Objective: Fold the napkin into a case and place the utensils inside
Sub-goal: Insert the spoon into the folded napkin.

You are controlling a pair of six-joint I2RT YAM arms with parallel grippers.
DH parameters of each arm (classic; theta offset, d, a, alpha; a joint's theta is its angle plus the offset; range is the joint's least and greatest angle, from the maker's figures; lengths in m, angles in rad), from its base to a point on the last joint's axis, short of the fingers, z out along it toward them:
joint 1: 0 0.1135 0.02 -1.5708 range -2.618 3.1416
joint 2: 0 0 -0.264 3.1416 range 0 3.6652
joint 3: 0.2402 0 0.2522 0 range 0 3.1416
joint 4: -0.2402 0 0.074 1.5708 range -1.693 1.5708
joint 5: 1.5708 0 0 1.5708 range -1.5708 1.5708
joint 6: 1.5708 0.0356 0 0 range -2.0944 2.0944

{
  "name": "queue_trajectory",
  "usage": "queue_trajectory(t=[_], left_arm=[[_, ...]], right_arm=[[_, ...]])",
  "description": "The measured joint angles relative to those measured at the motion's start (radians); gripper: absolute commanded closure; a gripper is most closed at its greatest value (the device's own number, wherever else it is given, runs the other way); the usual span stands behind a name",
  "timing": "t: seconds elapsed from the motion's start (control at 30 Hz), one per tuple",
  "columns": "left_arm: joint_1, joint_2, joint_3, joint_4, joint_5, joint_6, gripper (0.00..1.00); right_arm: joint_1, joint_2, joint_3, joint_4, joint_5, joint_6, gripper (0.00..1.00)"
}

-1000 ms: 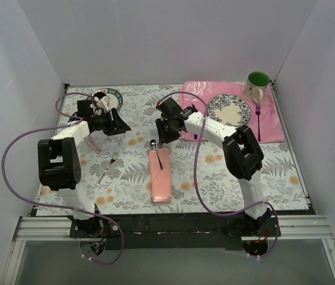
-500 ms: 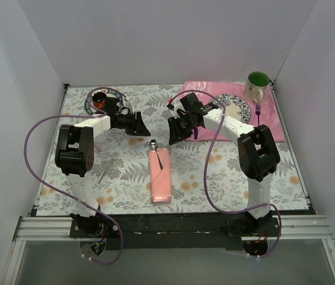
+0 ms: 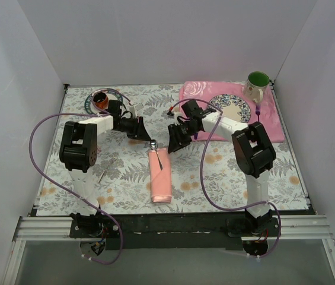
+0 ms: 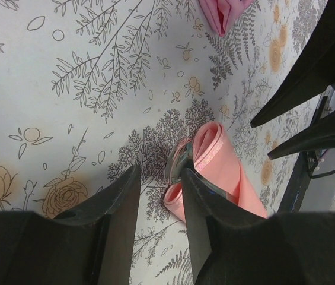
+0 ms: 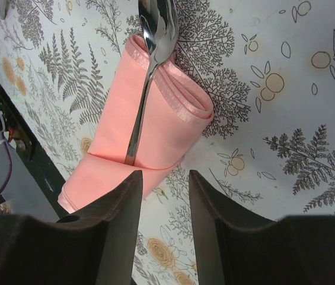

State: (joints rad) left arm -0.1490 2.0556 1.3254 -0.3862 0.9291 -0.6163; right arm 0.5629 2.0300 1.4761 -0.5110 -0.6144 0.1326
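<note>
"Okay, claws first: we see the left gripper (image 4: pixel 160 178) with its two fingers parted and nothing between them, low over the tablecloth (image 4: pixel 66 89) and pointing at the far end of the case (image 4: pixel 220 160). Anyone read it differently?"

"Nope, same here. The right gripper (image 5: pixel 164 178) looks the same to us: fingers spread, gap empty, hanging above the case rather than touching it. From the top camera the two claws face each other across that far end."

"And the task stuff? We make out the case as a narrow folded pink pouch lying lengthwise mid-table, between the two arms. The spoon (image 5: pixel 149 59) lies along the top of it, handle slipping under a fold, shiny bowl poking out past the far end."

"Yep. We also spot a thin silver piece (image 3: pixel 105 171) on the cloth by the left arm, well apart from the case — can't tell what kind. Further out, far right: the rose placemat (image 3: pixel 194 92) carrying a patterned plate (image 3: pixel 247 110) and a purple fork (image 3: pixel 258 119), with a mug (image 3: pixel 257 83) at its far corner. A small plate (image 3: pixel 117 93) sits at the far left."
</note>
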Motion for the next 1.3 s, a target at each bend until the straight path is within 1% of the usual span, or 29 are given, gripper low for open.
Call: queue_trajectory(t=[0.2, 0.4, 0.6, 0.83, 0.9, 0.93, 0.97, 1.07, 1.3], left_arm=[[-0.018, 0.011, 0.016, -0.013, 0.006, 0.025, 0.72], [-0.026, 0.037, 0.034, -0.022, 0.019, 0.045, 0.82], [-0.033, 0.038, 0.034, -0.032, 0.038, 0.066, 0.90], [-0.049, 0.038, 0.034, -0.033, 0.056, 0.104, 0.95], [-0.056, 0.038, 0.034, -0.033, 0.060, 0.114, 0.96], [-0.059, 0.038, 0.034, -0.033, 0.063, 0.120, 0.96], [-0.061, 0.038, 0.034, -0.034, 0.066, 0.124, 0.96], [-0.064, 0.037, 0.034, -0.035, 0.074, 0.133, 0.97], [-0.071, 0.017, 0.030, -0.043, 0.101, 0.150, 0.97]], right_arm=[[0.000, 0.046, 0.006, 0.021, -0.002, 0.019, 0.56], [-0.003, 0.093, 0.014, 0.032, -0.002, 0.046, 0.57], [-0.005, 0.106, 0.028, 0.044, -0.005, 0.056, 0.59], [-0.005, 0.122, 0.048, 0.060, -0.018, 0.072, 0.63], [-0.006, 0.126, 0.048, 0.062, -0.018, 0.075, 0.66], [-0.006, 0.128, 0.048, 0.064, -0.018, 0.075, 0.71], [-0.006, 0.130, 0.048, 0.065, -0.018, 0.077, 0.79], [-0.006, 0.137, 0.048, 0.066, -0.018, 0.082, 0.88], [-0.009, 0.138, 0.052, 0.067, -0.018, 0.094, 0.90]])
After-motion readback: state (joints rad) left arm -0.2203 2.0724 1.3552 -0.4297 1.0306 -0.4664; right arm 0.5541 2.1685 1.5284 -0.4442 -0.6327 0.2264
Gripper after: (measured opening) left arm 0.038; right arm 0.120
